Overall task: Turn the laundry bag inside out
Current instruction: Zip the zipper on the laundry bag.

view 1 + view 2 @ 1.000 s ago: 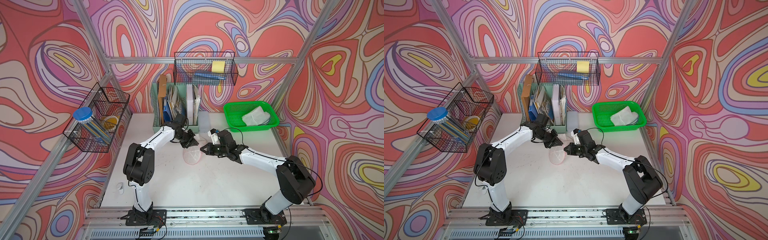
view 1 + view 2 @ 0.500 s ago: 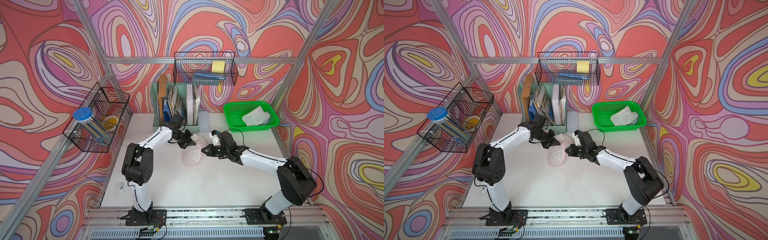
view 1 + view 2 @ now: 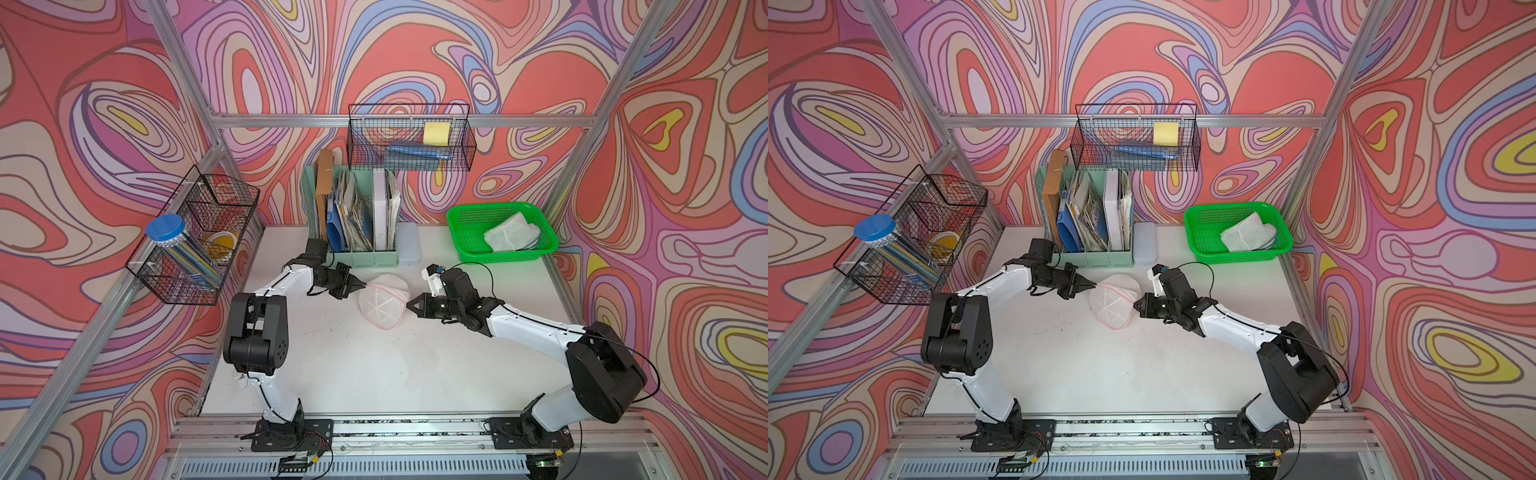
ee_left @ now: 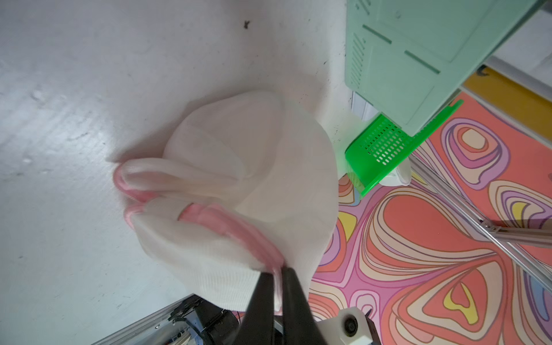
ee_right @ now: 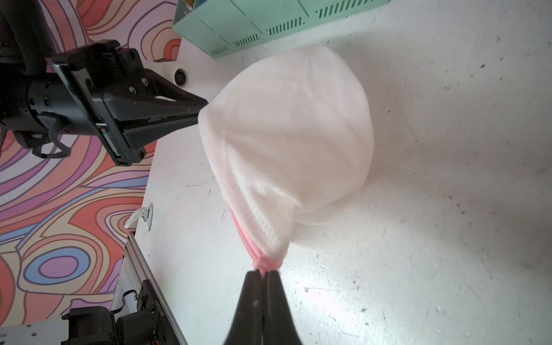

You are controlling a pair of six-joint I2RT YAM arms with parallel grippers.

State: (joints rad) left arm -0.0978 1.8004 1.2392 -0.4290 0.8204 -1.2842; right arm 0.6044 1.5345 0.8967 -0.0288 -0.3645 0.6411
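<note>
The laundry bag (image 3: 382,301) is a white mesh pouch with a pink rim, and it sits bulged on the white table between both arms in both top views (image 3: 1115,303). My left gripper (image 4: 277,273) pinches the pink rim, with its jaws only a sliver apart and fabric between them; it is at the bag's far-left edge (image 3: 365,284). My right gripper (image 5: 263,270) is shut tight on a bunched bit of pink rim at the bag's right edge (image 3: 409,305). In the right wrist view the bag (image 5: 292,134) stretches from my fingers toward the left gripper (image 5: 200,107).
A mint file organizer (image 3: 353,257) with papers stands just behind the bag, with a white box (image 3: 409,249) beside it. A green basket (image 3: 465,232) with folded white mesh bags sits at the back right. Wire baskets hang on the back (image 3: 409,137) and left walls (image 3: 195,245).
The two grippers have drawn slightly apart, so the bag is spread between them. The bag sits about as far back as a second ago.
</note>
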